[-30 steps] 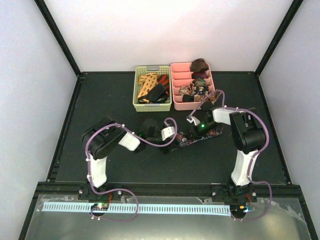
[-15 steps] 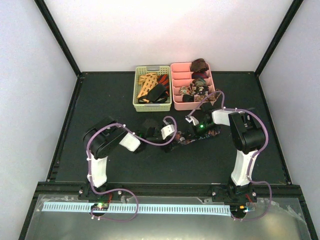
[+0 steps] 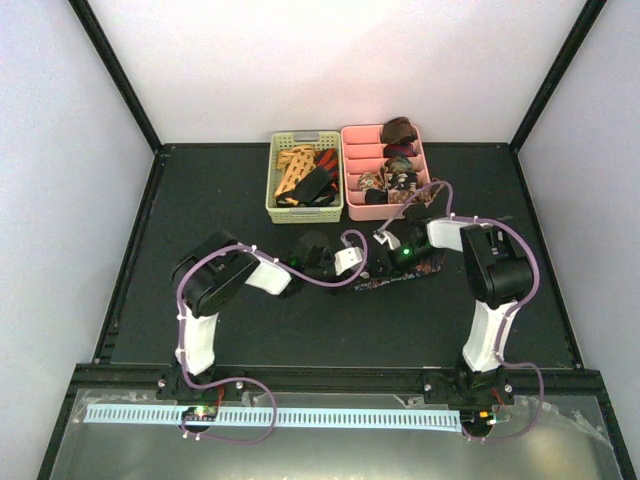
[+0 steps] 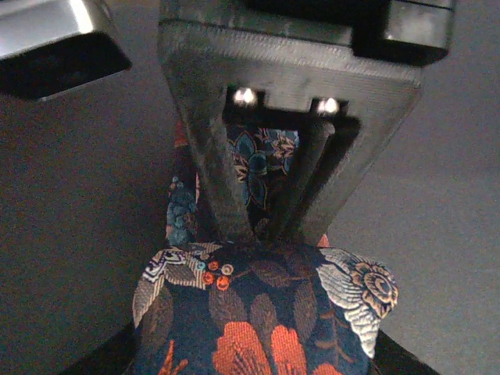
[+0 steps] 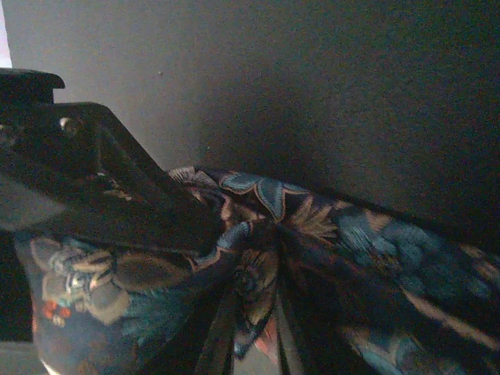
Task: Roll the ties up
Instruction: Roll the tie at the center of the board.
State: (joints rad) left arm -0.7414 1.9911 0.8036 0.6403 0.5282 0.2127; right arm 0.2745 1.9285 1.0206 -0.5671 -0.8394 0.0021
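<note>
- Lately the left arm has swung further right than a second ago, and its wrist now sits closer to the right arm, near the middle of the counter (image 3: 220, 200).
- With it, the near-left end of the dark navy floral tie (image 3: 405, 270) has drawn in. The strip on the counter looks shorter than it did in the earlier frame.
- That suggests the roll is growing from the left end, though most of the strip is still flat, so the task is some way from done.
- Up close, the left gripper (image 4: 266, 226) has its fingers nearly together and pinched on the tie, with a plump fold of fabric bulging just in front of them.
- Meanwhile the right gripper (image 5: 219, 234) has barely shifted. One finger lies across bunched fabric, but the other is hidden, so I cannot tell how far it is open.
- Other ties lie in the pale green basket (image 3: 305, 215) and the pink tray (image 3: 385, 210) at the far side.
</note>
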